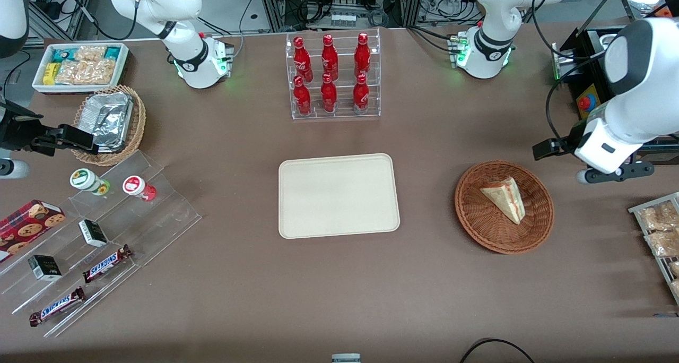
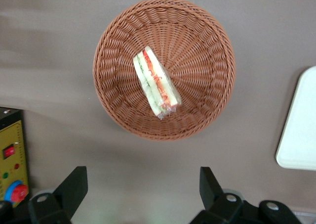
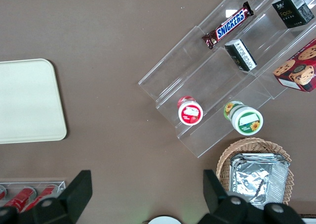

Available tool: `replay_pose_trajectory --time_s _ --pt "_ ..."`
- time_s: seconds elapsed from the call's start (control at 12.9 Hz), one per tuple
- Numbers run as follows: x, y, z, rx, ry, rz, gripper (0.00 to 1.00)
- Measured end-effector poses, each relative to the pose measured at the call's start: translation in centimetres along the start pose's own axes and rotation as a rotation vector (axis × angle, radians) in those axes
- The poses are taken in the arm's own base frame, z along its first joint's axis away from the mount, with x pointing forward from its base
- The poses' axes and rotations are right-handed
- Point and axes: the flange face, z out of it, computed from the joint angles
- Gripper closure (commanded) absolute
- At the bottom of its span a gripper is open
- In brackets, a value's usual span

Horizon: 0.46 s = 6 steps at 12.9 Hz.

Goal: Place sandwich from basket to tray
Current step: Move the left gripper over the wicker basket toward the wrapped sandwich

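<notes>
Gripper (image 2: 143,187) open, empty, up above desk (image 1: 424,278) beside basket (image 1: 536,230), nothing touched yet. Sandwich (image 1: 505,197) lies on its side in basket, filling edge facing up in wrist view. Tray (image 1: 338,196) bare, mid-desk, well apart from basket toward parked arm's end. Step: reach + grasp. Prob best to center over wedge, turn wrist so fingers (image 2: 73,188) span its short width, not the length, come straight down inside rim w/o snagging wicker, close gently, since bread squashes easily.
</notes>
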Motion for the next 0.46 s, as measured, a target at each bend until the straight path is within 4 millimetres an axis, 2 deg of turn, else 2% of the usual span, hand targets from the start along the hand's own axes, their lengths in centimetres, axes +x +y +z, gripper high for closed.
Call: replay_pose_trajectory --time_s 0.31,0.46 --pt "0.5 0.1 5.6 -0.011 0.040 -0.109 0.00" --pt "0.6 0.4 7.7 -0.015 0.051 -0.179 0.00"
